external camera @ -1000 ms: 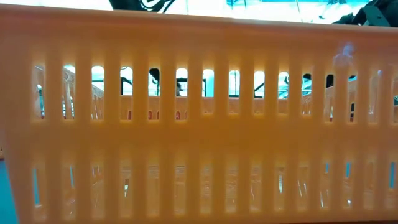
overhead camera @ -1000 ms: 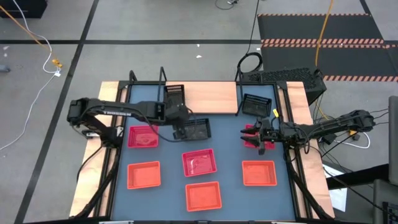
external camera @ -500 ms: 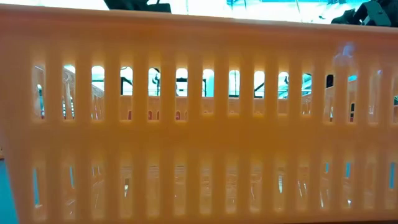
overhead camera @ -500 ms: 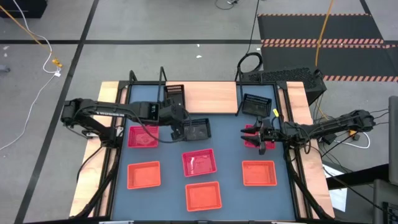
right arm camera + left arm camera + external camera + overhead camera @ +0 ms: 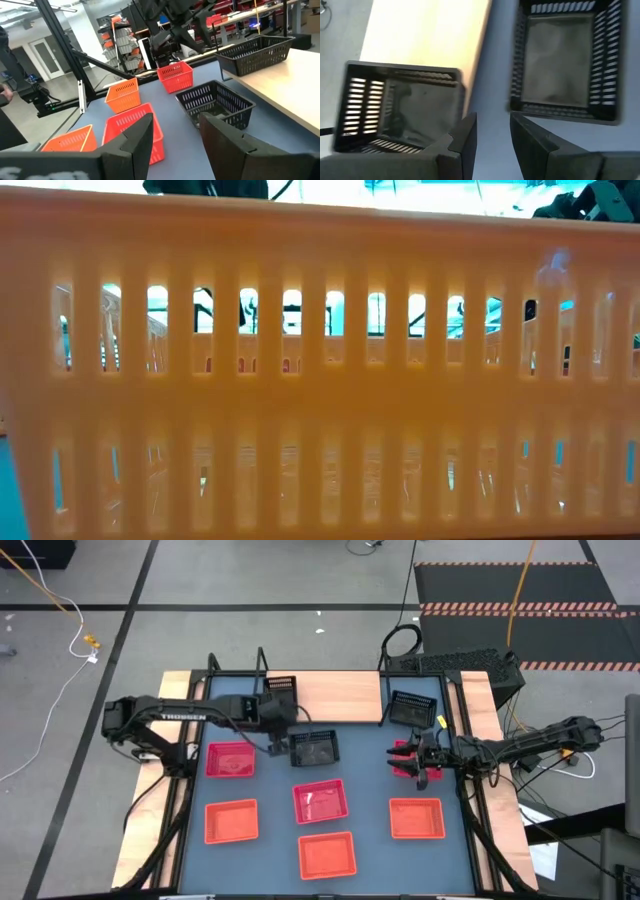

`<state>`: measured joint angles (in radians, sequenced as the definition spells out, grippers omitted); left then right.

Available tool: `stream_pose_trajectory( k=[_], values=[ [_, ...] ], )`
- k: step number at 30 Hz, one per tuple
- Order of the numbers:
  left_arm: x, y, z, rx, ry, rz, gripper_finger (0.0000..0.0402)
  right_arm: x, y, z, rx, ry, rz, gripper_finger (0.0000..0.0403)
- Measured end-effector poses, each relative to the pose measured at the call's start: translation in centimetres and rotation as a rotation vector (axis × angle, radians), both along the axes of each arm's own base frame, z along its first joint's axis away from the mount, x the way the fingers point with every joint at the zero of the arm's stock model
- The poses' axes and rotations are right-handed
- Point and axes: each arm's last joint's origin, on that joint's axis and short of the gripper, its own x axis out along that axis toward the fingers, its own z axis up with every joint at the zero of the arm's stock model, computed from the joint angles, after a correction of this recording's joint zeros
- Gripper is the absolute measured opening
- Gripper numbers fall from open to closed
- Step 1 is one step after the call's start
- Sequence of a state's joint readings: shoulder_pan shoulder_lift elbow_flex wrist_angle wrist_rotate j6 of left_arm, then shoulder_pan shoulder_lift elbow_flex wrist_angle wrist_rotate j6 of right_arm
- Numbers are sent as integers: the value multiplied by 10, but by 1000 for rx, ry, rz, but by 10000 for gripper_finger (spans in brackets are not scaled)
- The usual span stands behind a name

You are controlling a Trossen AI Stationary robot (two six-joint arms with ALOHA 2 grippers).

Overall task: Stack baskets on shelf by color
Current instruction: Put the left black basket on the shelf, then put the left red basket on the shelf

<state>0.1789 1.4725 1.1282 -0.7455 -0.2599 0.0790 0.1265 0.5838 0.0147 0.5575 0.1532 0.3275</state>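
In the high view my left gripper [image 5: 273, 737] is open above the table, just left of a black basket [image 5: 314, 748] that rests flat on the tabletop. A second black basket [image 5: 281, 692] sits on the left end of the wooden shelf [image 5: 340, 697]. A third black basket [image 5: 412, 707] stands right of the plank. In the left wrist view my left gripper [image 5: 492, 135] is empty, with both nearer black baskets [image 5: 400, 107] [image 5: 565, 60] ahead of it. My right gripper [image 5: 420, 762] hovers open over a pink-red basket [image 5: 403, 752]. In its wrist view my right gripper [image 5: 175, 135] holds nothing.
Two more pink-red baskets [image 5: 230, 758] [image 5: 320, 800] and three orange baskets [image 5: 231, 821] [image 5: 327, 854] [image 5: 415, 817] lie on the blue-grey tabletop. The nearest orange basket's wall [image 5: 320, 380] fills the low view. Black frame posts [image 5: 262, 660] stand at the shelf's far side.
My left gripper has drawn back from the black basket on the table, toward the table's left and slightly toward the far edge. The basket stays flat where it was. My right arm has kept still.
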Motion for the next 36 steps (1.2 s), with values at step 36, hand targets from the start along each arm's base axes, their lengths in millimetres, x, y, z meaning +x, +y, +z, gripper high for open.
stream_pose_trajectory(
  k=[36],
  values=[
    [13,46,-31,113,135,-13,119,2,0,-3,1,26,-3,155]
  ],
)
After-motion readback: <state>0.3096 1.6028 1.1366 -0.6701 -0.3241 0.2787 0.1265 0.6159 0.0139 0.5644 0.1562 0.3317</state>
